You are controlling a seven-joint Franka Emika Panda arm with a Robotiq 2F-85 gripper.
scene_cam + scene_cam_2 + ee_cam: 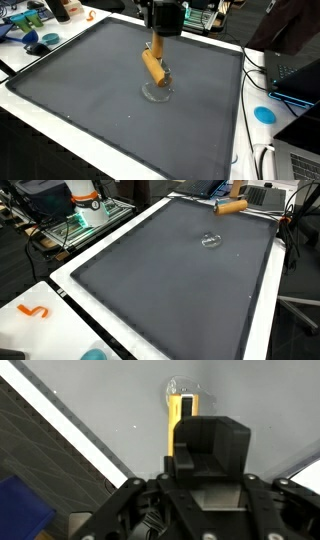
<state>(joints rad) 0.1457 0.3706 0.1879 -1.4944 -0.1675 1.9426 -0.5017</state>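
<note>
Wooden hand roller aslant, lower end down-right at clear dish [157,93]; tool [155,44] tight around its upper end

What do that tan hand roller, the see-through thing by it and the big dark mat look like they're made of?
The roller: probably wood, matte tan, no shine. The see-through thing: clear glass or plastic, glinting; can't tell which. The mat: dark grey, dull, likely rubber or fabric.
</note>
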